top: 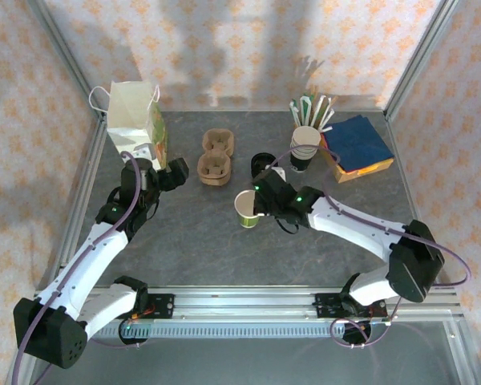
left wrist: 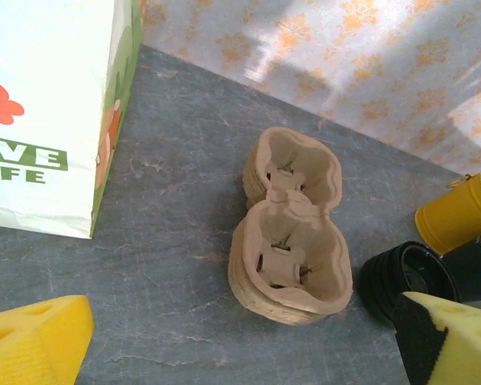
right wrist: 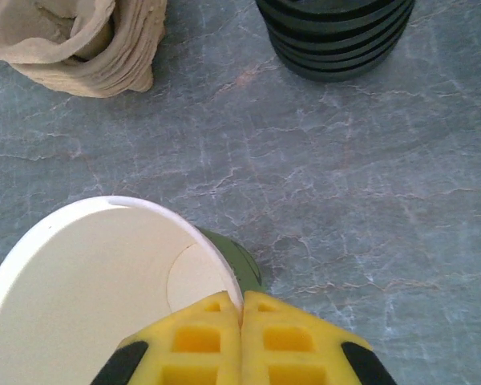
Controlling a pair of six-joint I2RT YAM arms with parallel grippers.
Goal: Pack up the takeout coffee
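Right hand (right wrist: pixel 242 337) pinching paper cup (right wrist: pixel 88 289) rim, left hand (left wrist: pixel 240 345) spread wide

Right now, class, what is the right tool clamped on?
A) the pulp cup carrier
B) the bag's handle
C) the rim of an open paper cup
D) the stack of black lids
C: the right tool is shut on the rim of the lidless paper cup, while the pulp carrier and the black lids sit apart from it.
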